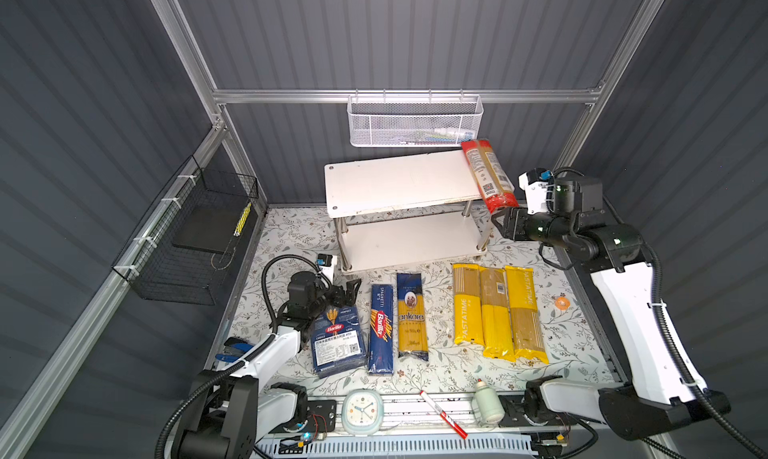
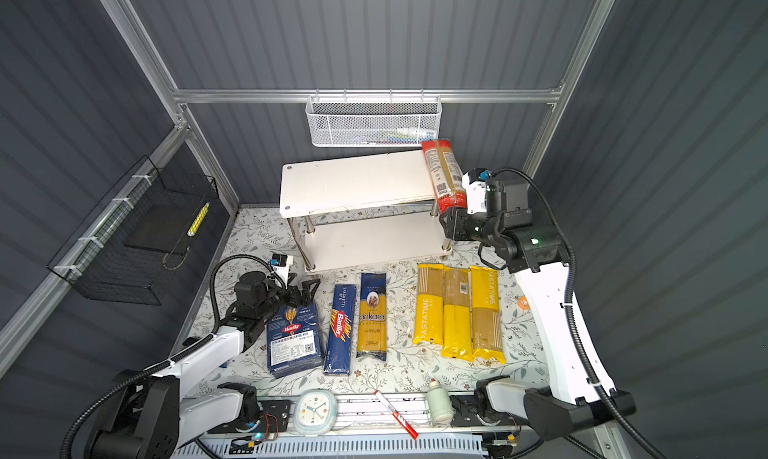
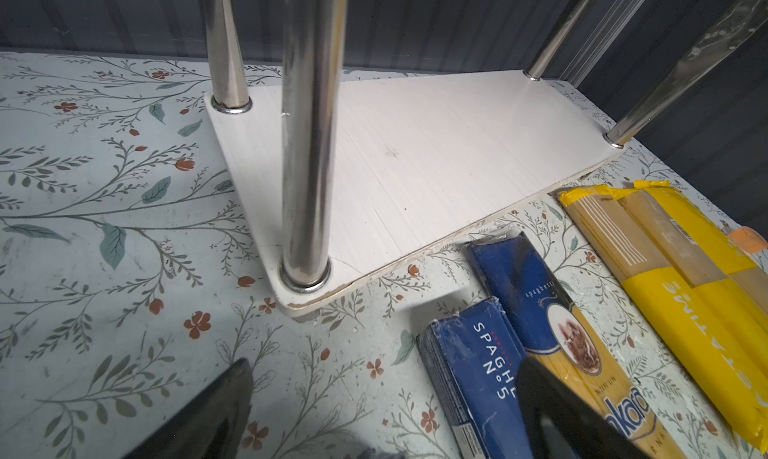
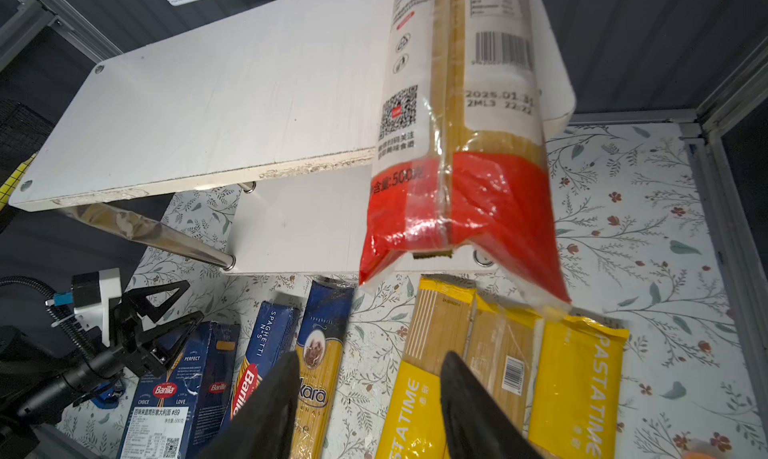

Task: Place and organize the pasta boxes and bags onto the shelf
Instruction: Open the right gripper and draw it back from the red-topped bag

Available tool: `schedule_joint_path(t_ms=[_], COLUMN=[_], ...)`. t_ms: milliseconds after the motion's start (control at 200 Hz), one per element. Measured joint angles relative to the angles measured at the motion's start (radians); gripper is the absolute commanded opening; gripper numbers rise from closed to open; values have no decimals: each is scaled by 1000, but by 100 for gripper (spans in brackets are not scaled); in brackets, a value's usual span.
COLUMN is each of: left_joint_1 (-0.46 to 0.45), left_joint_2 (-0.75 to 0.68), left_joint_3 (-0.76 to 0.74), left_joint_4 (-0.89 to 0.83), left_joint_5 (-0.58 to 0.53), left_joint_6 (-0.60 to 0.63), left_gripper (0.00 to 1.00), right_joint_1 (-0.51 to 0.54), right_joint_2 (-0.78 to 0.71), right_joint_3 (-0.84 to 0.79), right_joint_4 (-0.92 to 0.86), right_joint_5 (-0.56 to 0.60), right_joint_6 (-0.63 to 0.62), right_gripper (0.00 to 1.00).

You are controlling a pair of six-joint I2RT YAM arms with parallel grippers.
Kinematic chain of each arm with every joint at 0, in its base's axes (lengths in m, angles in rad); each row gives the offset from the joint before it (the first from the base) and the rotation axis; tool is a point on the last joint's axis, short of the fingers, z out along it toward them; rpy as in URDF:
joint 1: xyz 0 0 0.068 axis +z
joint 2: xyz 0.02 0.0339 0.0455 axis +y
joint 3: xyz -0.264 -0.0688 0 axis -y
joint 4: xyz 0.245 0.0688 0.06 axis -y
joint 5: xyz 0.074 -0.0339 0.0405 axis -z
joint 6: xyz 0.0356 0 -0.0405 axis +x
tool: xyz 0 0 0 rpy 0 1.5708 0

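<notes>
Lettering: Barilla on wide box [image 1: 337, 340] and narrow box [image 1: 381, 328], "ankara" on the navy bag [image 1: 412, 315], PASTATIME on yellow bags [image 1: 496, 311]. The red bag [image 1: 487, 174] lies on the shelf [image 1: 395, 182], right end, overhanging just ahead of my right gripper [image 1: 498, 220], spread and empty; my left gripper [image 1: 351, 288], likewise, is near the wide box. Only my right wrist view shows the red bag's barcode.

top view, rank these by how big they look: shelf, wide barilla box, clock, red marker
1. shelf
2. wide Barilla box
3. clock
4. red marker
</notes>
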Motion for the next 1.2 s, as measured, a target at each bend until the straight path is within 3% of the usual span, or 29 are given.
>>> schedule_joint_path(t_ms=[290, 800, 1196], left_joint_1=[0, 0, 0], left_joint_2=[0, 0, -21], left_joint_3=[0, 0, 0], left_joint_4=[0, 0, 0], left_joint_5=[0, 0, -4], left_joint_6=[0, 0, 0], left_gripper=[99, 99, 99], right_joint_1=[-2, -22, -24], right_joint_2=[57, 130, 90], right_joint_3=[0, 41, 24], right_joint_4=[100, 117, 109], right_joint_5=[-11, -13, -25], right_joint_6=[8, 8, 7], right_gripper=[58, 59, 64])
